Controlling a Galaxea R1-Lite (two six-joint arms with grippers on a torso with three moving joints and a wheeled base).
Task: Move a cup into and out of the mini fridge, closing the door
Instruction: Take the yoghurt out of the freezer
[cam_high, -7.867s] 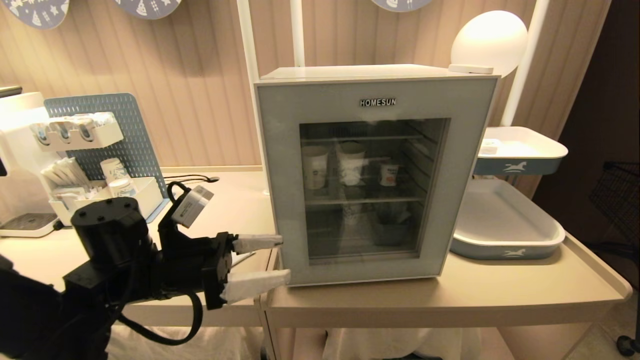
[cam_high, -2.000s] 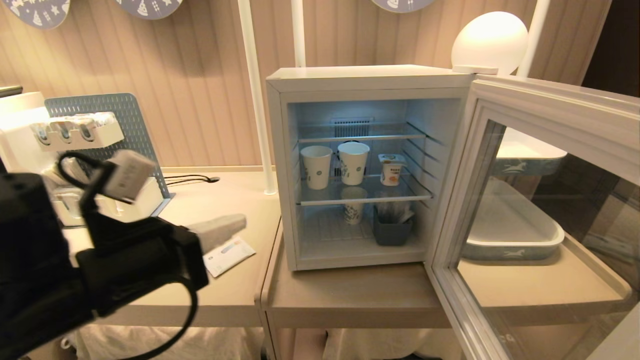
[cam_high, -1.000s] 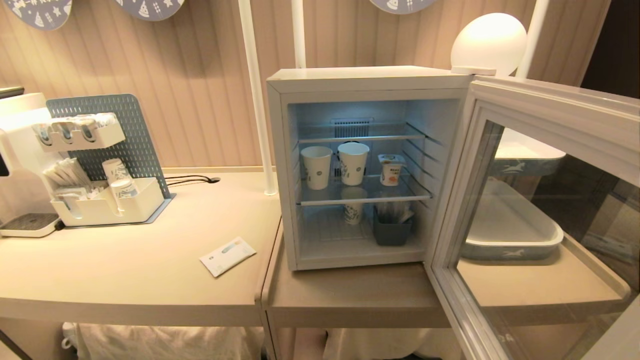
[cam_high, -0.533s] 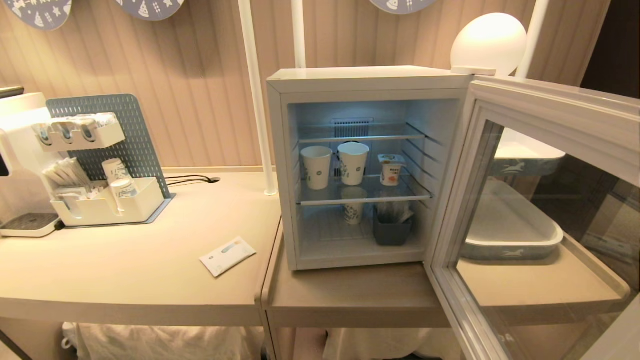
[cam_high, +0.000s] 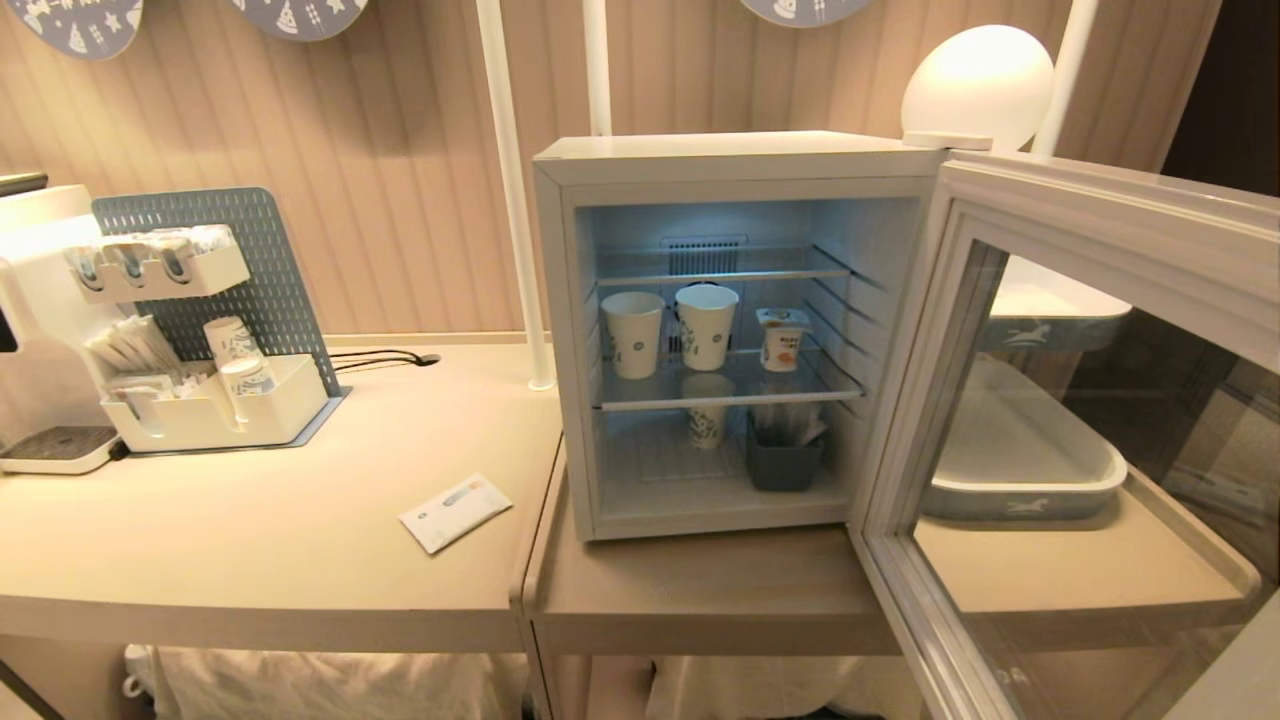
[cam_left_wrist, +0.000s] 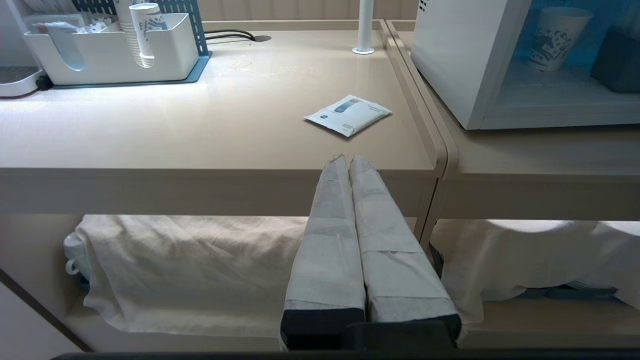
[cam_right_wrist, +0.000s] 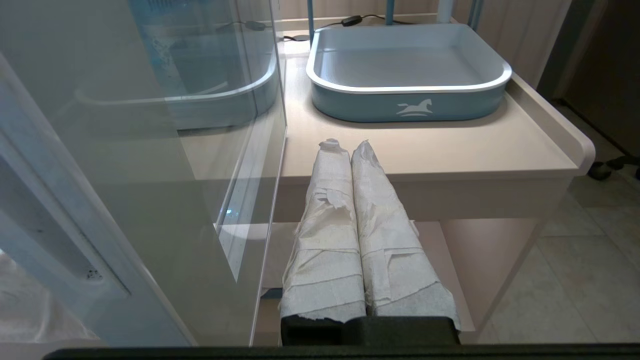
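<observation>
While the left pincer (cam_left_wrist: 348, 159) hangs pressed together and empty before the surface (cam_high: 250, 540) edge, near a white packet (cam_high: 456, 511), the mini fridge (cam_high: 740, 160) stands open. Its middle shelf (cam_high: 730, 392) carries two paper cups (cam_high: 633, 333), then the cup (cam_high: 783, 339). Rightward the door (cam_high: 1080, 240) swings wide; the right pincer (cam_right_wrist: 343, 145), also pressed together, sits beside it, facing a blue tray (cam_right_wrist: 410, 102).

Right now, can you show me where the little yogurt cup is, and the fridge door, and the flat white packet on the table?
cup (cam_high: 781, 340), head view, its front with the orange picture.
door (cam_high: 1080, 215), head view, top bar of its white frame.
packet (cam_left_wrist: 348, 114), left wrist view, middle of its top face.
</observation>
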